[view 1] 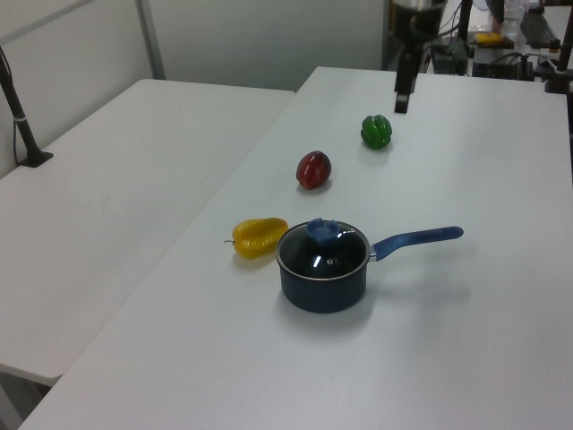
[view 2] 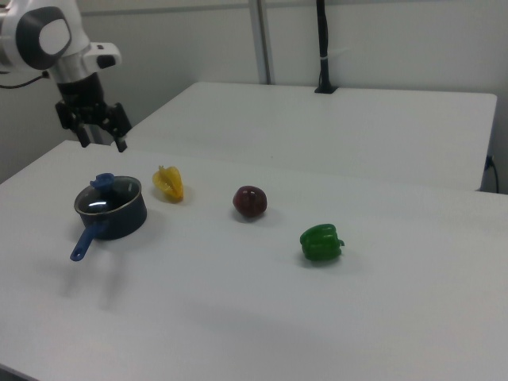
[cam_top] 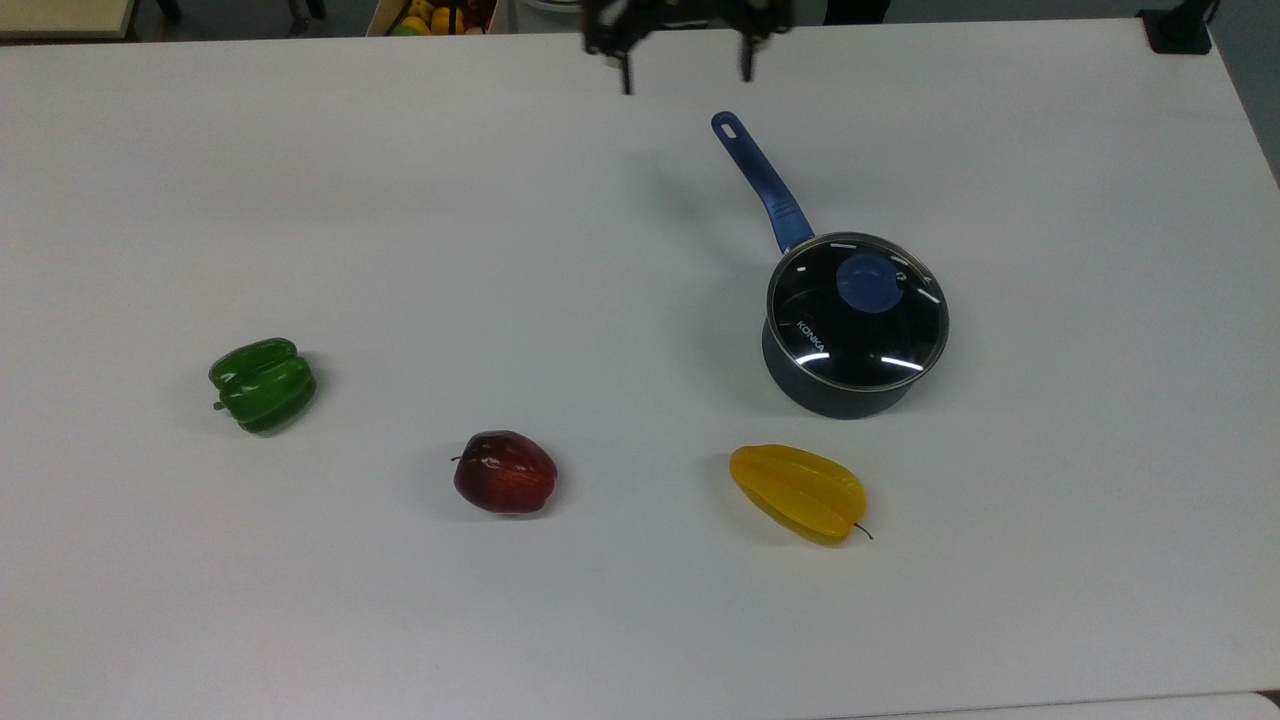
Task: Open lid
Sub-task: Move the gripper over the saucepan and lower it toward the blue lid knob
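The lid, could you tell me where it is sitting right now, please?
The lid sits closed on the dark saucepan at the top view's right, with the yellow star fruit just below it.

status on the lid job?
Claw open, empty, high above the table, short of the pan. Lid seated on saucepan, untouched. Nothing near the blue knob.

Even, bright overhead light; soft shadows on the table (cam_top: 400,200), glare streaks on the lid (cam_top: 857,312).

Two white tables (view 1: 116,206) stand side by side before plain pale walls (view 1: 260,36).
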Available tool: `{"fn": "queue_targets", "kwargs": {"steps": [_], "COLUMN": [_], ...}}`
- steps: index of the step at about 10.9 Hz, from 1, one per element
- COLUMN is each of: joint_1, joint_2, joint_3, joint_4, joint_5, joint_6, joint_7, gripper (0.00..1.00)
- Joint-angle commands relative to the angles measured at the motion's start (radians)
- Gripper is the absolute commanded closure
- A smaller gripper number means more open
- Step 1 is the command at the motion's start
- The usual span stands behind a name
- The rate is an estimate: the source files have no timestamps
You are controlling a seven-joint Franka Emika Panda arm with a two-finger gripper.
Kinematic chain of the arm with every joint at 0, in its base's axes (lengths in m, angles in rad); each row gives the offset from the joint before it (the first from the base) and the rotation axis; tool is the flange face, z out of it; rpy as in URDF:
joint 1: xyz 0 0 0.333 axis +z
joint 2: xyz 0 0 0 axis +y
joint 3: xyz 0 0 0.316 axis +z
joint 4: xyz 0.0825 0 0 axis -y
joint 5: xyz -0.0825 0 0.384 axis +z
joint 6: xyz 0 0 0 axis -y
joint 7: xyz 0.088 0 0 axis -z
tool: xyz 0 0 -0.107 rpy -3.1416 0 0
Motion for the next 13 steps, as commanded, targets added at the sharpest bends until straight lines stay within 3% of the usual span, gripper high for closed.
{"fn": "queue_targets", "kwargs": {"steps": [1,6,9,11,13], "joint_1": [0.118,0.199,0.222,0.228,0.228], "joint_2": [0.054,0.171,0.238,0.271,0.278], "joint_3": [-0.011,-0.013,-0.013,-0.011,-0.013], "joint_4": [-0.002,0.0,-0.004,-0.01,-0.037], "joint_5": [-0.005,-0.014,-0.093,-0.196,-0.23], "joint_6": [0.155,0.342,0.434,0.46,0.524], "joint_7": [0.106,0.13,0.195,0.269,0.312], "gripper": [0.0,0.0,0.0,0.0,0.0]}}
